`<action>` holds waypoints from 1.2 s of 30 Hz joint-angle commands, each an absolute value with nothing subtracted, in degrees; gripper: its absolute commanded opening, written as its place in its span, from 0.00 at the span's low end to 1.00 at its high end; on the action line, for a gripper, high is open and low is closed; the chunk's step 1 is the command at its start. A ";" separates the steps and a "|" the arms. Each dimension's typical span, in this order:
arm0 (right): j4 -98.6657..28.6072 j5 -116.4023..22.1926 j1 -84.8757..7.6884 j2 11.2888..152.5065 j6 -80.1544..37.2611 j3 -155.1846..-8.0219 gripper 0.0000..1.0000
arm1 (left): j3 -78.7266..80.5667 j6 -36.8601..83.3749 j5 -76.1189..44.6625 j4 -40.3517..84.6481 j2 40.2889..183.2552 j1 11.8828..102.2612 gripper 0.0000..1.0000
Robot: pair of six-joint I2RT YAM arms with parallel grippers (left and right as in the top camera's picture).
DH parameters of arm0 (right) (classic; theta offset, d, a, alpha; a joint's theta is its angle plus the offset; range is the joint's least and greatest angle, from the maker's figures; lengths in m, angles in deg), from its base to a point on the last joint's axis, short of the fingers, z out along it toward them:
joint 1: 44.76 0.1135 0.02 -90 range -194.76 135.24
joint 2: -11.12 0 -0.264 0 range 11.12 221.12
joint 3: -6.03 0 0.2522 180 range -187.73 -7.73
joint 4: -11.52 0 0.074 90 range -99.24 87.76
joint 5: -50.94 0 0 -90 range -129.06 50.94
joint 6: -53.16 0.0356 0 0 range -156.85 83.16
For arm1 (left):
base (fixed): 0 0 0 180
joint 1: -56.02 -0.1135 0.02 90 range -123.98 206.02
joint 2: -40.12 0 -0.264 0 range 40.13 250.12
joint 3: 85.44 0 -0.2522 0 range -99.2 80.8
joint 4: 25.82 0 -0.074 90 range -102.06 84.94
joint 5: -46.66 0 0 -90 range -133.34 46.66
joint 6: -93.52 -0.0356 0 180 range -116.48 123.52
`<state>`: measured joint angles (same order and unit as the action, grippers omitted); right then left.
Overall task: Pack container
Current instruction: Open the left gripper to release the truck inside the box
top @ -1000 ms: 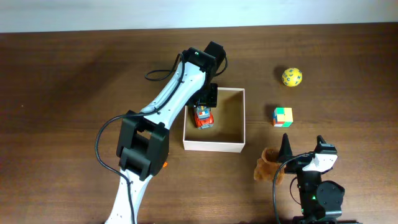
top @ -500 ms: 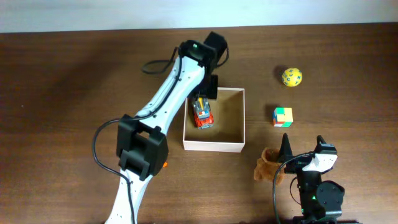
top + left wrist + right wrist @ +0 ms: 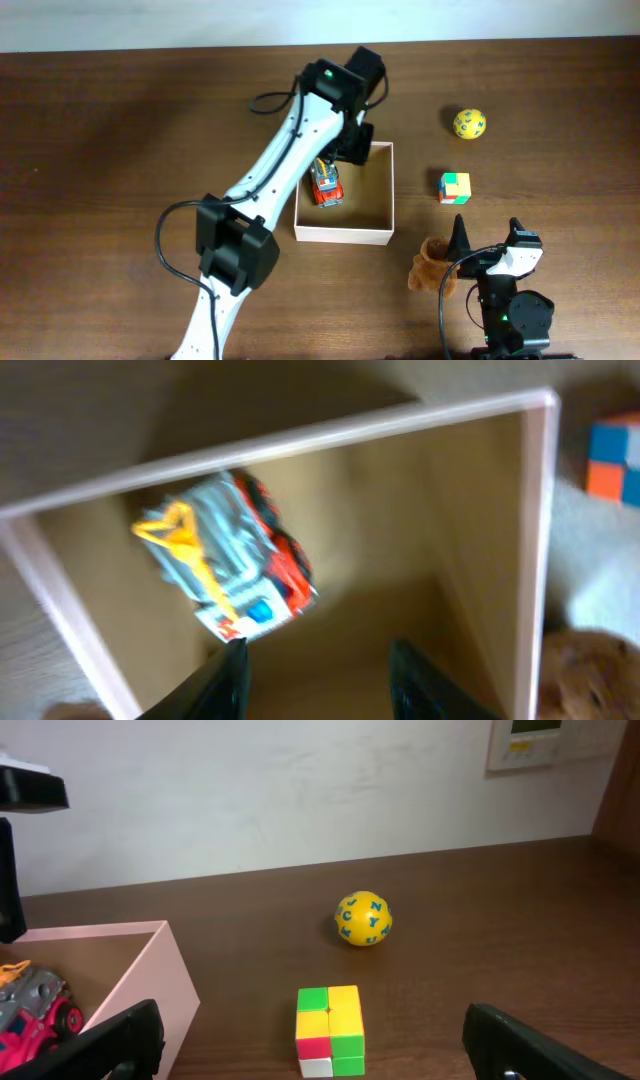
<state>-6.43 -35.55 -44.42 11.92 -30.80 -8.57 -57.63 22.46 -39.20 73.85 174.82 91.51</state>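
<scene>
The left gripper (image 3: pixel 318 650), jaws spread and empty, hovers over the square white cardboard container (image 3: pixel 300 437), seemingly because the red-and-grey toy truck (image 3: pixel 230 555) lies inside.

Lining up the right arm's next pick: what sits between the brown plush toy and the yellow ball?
The colour cube sits between the plush toy and the yellow ball, apart from both; the overhead view shows it.
</scene>
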 commanded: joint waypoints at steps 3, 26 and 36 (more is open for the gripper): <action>-6.47 -35.64 -44.79 11.33 -30.65 -8.04 0.99 | -55.75 19.88 -37.65 73.63 175.23 93.28 0.47; -6.47 -35.66 -44.79 11.33 -30.65 -8.04 0.99 | -40.04 19.90 -38.31 64.47 175.23 93.37 0.46; -6.47 -35.66 -44.79 11.33 -30.65 -8.04 0.99 | -40.04 19.92 -44.23 66.79 175.21 93.37 0.47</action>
